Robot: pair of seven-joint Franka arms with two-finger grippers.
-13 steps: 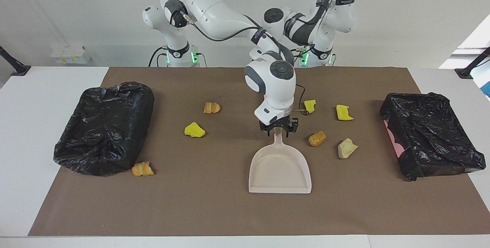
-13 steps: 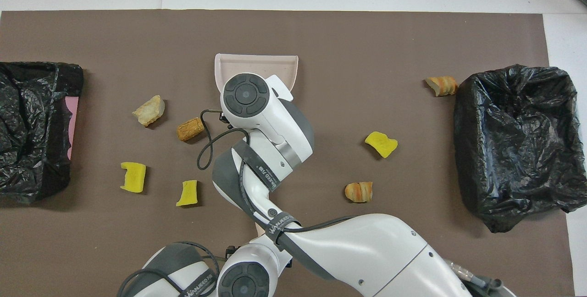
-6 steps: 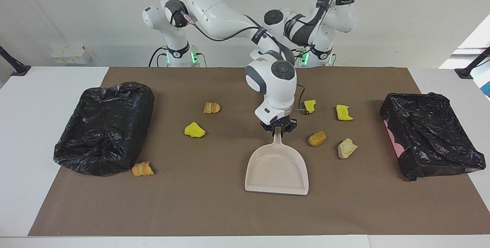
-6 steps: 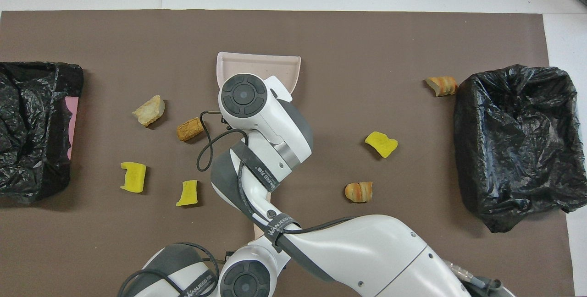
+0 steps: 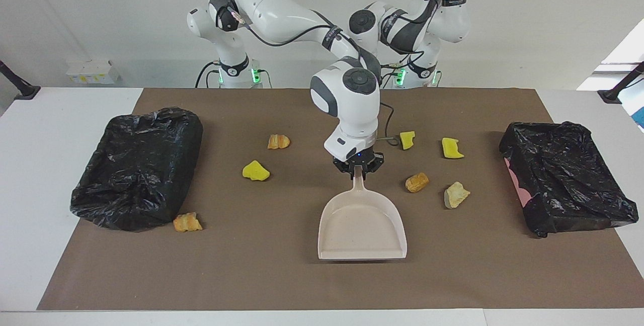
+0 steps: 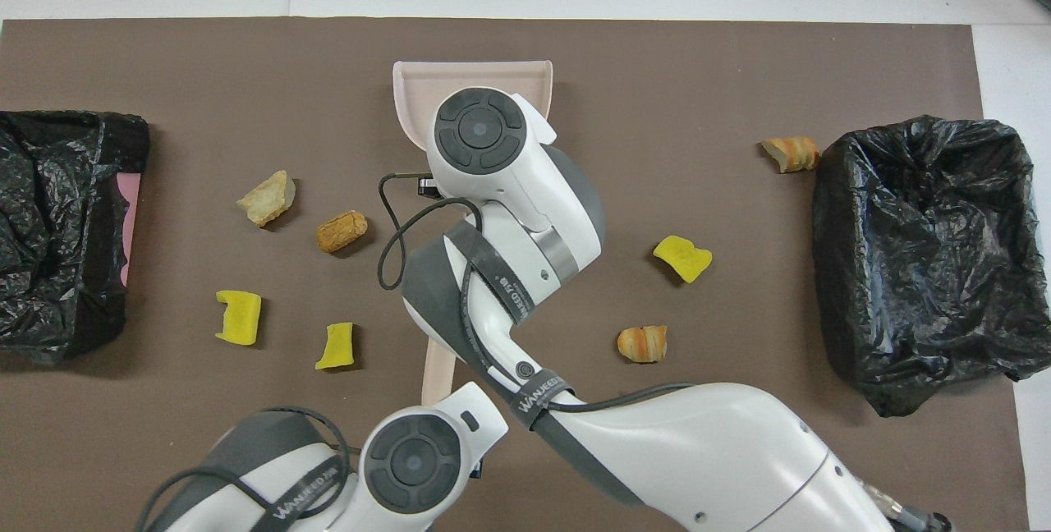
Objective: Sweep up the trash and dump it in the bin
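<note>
Pinching the dustpan (image 5: 362,225) handle, the right claw (image 5: 357,171) keeps its long axis pointing away from the robots, mouth toward the surface (image 5: 302,286) edge, open mat ahead. Trash (image 5: 417,182) lies scattered beside it. The left claw (image 6: 484,466), closed, grips a beige brush (image 6: 437,364) handle.

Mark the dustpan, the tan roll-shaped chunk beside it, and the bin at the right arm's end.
dustpan (image 5: 361,228), facing view, bare floor of the pan
tan roll-shaped chunk (image 5: 417,182), facing view, middle
bin (image 5: 138,167), facing view, black bag liner
</note>
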